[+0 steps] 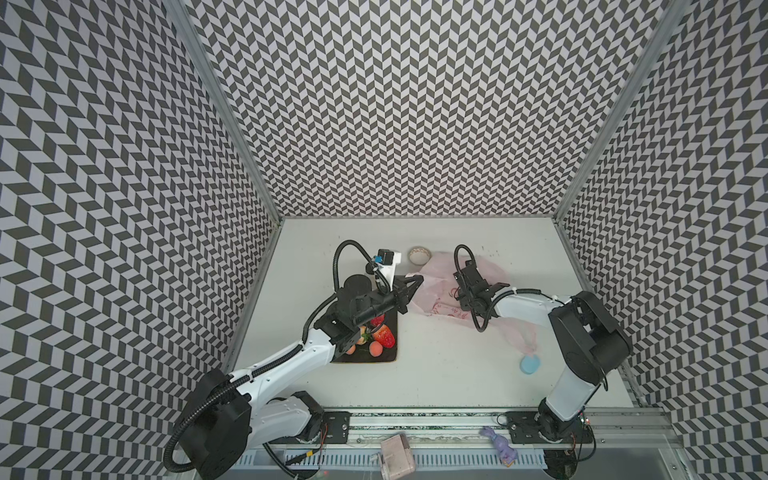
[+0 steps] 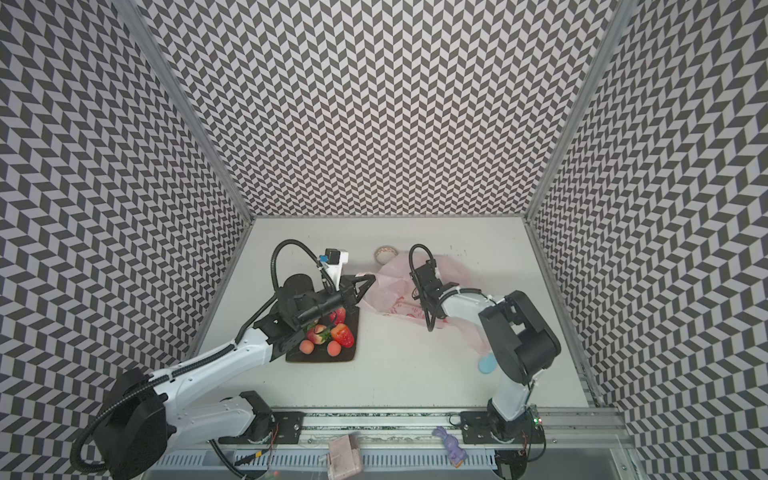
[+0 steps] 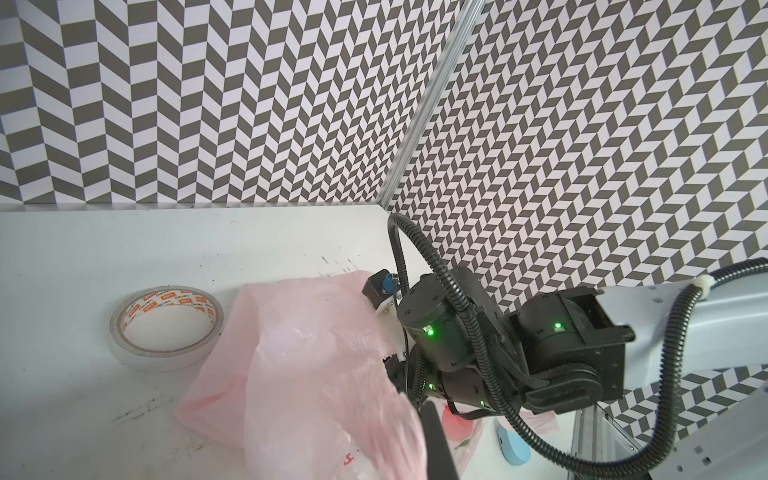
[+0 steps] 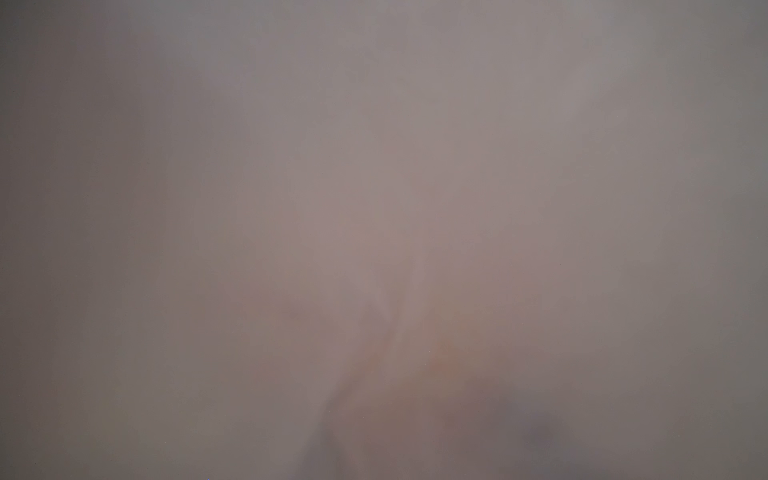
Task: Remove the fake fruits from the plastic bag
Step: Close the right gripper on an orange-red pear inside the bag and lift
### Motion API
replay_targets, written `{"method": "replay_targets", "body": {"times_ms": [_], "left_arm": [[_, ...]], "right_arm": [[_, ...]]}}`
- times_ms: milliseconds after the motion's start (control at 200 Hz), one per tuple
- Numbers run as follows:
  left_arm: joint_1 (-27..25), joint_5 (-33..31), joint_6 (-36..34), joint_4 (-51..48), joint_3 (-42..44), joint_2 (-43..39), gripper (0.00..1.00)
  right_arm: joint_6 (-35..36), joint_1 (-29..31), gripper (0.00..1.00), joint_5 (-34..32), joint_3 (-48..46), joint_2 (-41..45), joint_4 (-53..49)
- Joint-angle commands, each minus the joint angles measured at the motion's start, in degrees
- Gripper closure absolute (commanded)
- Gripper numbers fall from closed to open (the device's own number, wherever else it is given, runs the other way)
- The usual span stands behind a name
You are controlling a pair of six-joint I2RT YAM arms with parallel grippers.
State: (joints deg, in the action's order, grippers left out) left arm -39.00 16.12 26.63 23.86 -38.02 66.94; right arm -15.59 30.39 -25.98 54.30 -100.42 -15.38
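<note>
The left fingers (image 1: 412,282) pinch the plastic bag's (image 1: 436,291) rim. The bag lies crumpled around the tabletop's (image 1: 436,374) middle and hides the right fingers, so I cannot tell their spread. Fake fruits (image 2: 343,336) lie on a black tray (image 2: 320,357) toward the left edge.

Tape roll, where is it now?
In both top views the tape roll lies toward the back wall, beside the far left edge of the plastic bag.

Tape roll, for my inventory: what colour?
White tape roll with orange print inside, best in the left wrist view.
</note>
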Motion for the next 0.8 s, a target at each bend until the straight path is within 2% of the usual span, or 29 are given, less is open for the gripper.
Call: {"method": "replay_targets", "body": {"times_ms": [0,275,386,556,796], "left_arm": [[-0.2,-0.6,-0.1,-0.1,0.6,-0.9,1.00],[-0.3,-0.6,-0.1,0.0,0.5,-0.1,1.00],[-0.3,-0.3,0.0,0.2,0.3,0.6,1.00],[-0.4,0.1,0.1,0.7,0.0,2.0,1.00],[-0.9,0.6,0.3,1.5,-0.6,4.1,1.00]], "right_arm": [[1.3,-0.9,0.33,2.9,2.1,-2.3,4.6],[2.4,-1.9,0.45,4.6,4.0,-3.3,5.8],[3.3,-1.9,0.55,6.0,3.9,-1.8,5.8],[3.7,-1.8,0.65,9.6,0.9,4.7,8.0],[4.7,-1.9,0.69,18.6,-3.9,15.4,10.2]]}}
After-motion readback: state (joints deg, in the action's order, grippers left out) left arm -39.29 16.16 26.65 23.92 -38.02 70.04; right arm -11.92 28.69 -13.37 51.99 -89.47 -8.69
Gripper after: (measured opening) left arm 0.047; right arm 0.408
